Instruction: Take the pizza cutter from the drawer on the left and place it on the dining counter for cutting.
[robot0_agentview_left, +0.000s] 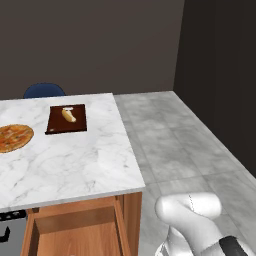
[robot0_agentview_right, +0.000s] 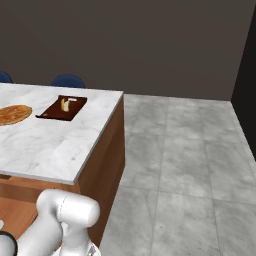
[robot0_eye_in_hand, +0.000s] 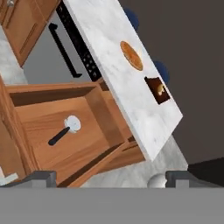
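Observation:
In the hand view the drawer stands pulled open under the edge of the dining counter. The pizza cutter lies flat on the drawer's wooden floor, silver wheel up, black stick handle pointing down-left. My gripper is open above and in front of the drawer, its fingertips spread wide and holding nothing. From the left base view the open drawer sits below the white marble counter, with my arm's elbow to its right. The counter also shows in the right base view.
On the counter lie a pizza and a dark cutting board with a pale bread piece. Blue chairs stand behind it. A grey appliance with a black bar handle is beside the drawer. Grey tiled floor lies to the right.

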